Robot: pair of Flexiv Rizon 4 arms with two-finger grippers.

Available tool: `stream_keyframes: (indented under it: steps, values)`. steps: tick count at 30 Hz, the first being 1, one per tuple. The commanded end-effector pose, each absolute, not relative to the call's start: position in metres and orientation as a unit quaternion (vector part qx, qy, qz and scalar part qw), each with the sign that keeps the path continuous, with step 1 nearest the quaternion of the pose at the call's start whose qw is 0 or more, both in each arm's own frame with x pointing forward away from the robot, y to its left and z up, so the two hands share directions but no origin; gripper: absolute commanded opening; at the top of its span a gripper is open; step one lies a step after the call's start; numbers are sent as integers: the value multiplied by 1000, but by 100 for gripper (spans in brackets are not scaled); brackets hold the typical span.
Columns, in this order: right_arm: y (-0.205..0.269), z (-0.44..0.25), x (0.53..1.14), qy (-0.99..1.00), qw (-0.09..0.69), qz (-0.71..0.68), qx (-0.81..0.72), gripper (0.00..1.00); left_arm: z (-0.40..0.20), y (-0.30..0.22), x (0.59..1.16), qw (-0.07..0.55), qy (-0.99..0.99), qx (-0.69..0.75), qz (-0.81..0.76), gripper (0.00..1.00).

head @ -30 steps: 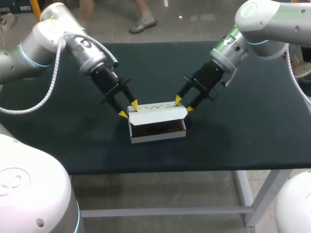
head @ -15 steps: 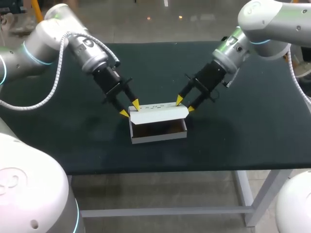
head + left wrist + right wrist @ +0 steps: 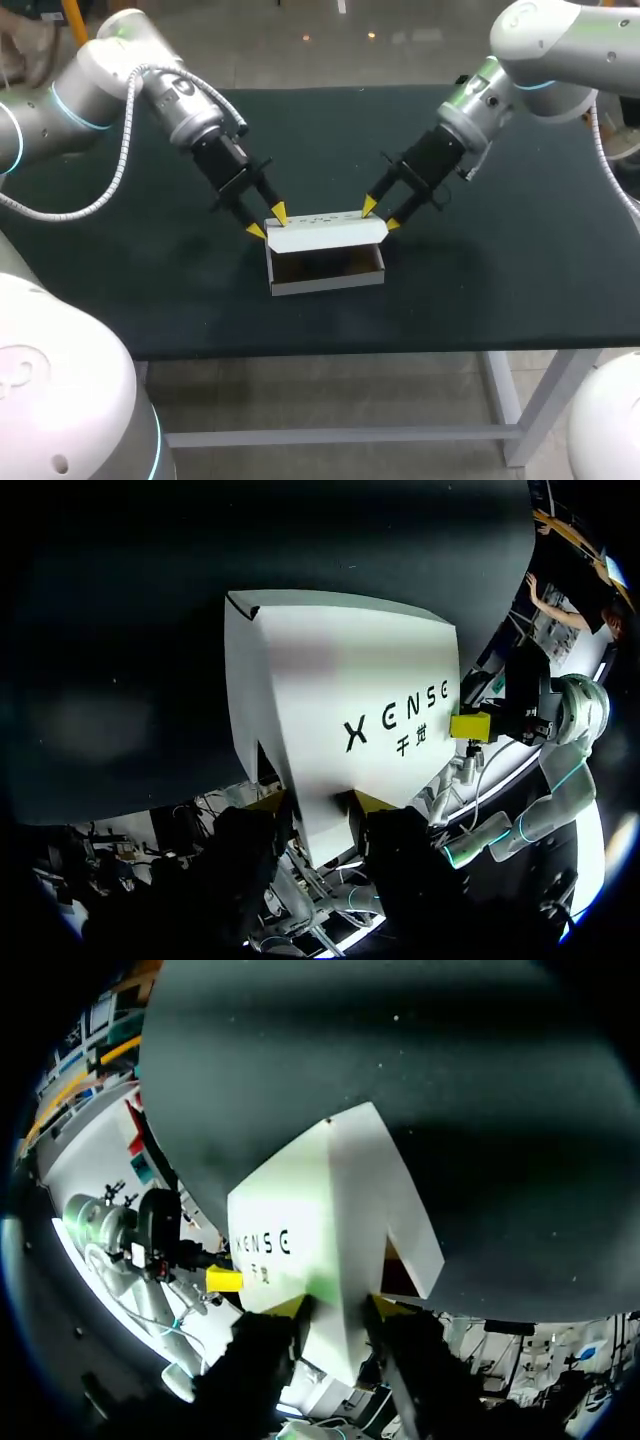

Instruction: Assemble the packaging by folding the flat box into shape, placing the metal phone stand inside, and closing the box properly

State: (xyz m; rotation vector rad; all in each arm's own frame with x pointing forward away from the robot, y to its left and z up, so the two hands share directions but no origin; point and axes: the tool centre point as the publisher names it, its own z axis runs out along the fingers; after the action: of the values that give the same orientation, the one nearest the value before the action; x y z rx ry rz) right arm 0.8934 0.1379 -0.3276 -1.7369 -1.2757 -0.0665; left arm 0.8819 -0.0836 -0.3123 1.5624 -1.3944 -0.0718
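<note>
A white cardboard box (image 3: pixel 325 272) stands on the dark table (image 3: pixel 520 260), its front side open onto a dark inside; what lies within is hidden. Its lid (image 3: pixel 325 232) is raised over the back. My left gripper (image 3: pixel 266 223) is shut on the lid's left end and my right gripper (image 3: pixel 379 215) on its right end. In the left wrist view the lid (image 3: pixel 340 700) runs out from between my left gripper (image 3: pixel 320 802). In the right wrist view the lid (image 3: pixel 320 1220) sits between the fingers of my right gripper (image 3: pixel 340 1305).
Bare dark table lies all around the box. The table's front edge (image 3: pixel 330 352) is a short way in front of the box.
My left arm's upper part has shifted a little. Both grippers and the lid stay almost where they were.
</note>
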Motion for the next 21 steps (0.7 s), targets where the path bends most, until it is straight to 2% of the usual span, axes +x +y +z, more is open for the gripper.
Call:
stream_keyframes:
  steps: [1,21]
  values:
    - [145,-329,897,-522,478,-22,-706,41,-315,-90,887,508,-576,639,-40,40]
    - [147,-328,891,-520,487,-16,-702,41,-315,-92,880,521,-576,628,-50,38]
